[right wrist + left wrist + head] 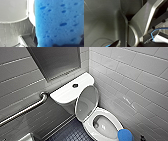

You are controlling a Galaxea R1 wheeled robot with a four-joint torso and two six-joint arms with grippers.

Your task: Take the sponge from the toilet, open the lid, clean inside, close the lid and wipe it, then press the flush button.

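One sponge (125, 135), one toilet (110, 116), one raised lid (86, 103), one grab bar (23, 110).

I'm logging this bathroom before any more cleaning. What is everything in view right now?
toilet: one, white, in the corner by the right wall.
lid: one, white, raised, in front of the tank.
flush button: one, dark, on the tank top.
sponge: one, bright blue, near the toilet's front edge.
grab bar: one, metal, on the left wall.
panel: one, grey, above the tank.
wall tiles: many, pale grey.
floor: dark blue, patterned, left of the toilet.
arm parts: grey plate and bar, with a blue cable, left wrist view.
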